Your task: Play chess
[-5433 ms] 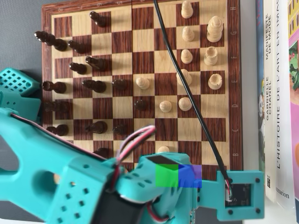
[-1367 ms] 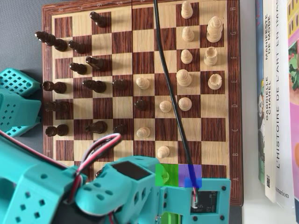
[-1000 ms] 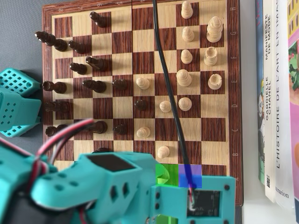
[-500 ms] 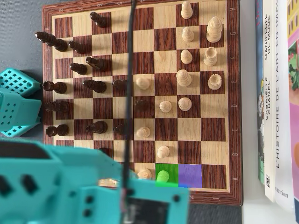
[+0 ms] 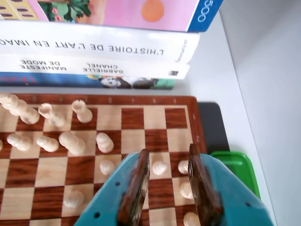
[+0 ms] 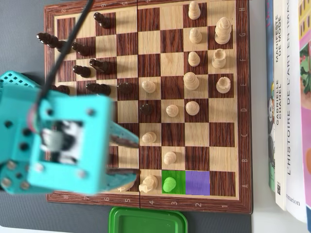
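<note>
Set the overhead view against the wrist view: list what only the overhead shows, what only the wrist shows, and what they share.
Only the overhead view shows the dark wooden chess pieces along the board's left side, and the green square and purple square coloured on the bottom row.

Only the wrist view looks along the teal two-finger gripper from behind, open and empty, with its brown-padded fingertips.

Both show the gripper, the wooden chessboard, the light wooden pieces, the stacked books and the green plastic lid.

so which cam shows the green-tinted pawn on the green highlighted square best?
The overhead view: the green-tinted pawn sits unobstructed in its green highlighted square, beside the purple highlighted square. The wrist view shows no colour overlay; pale pieces near the open gripper can't be matched to it with confidence.
</note>
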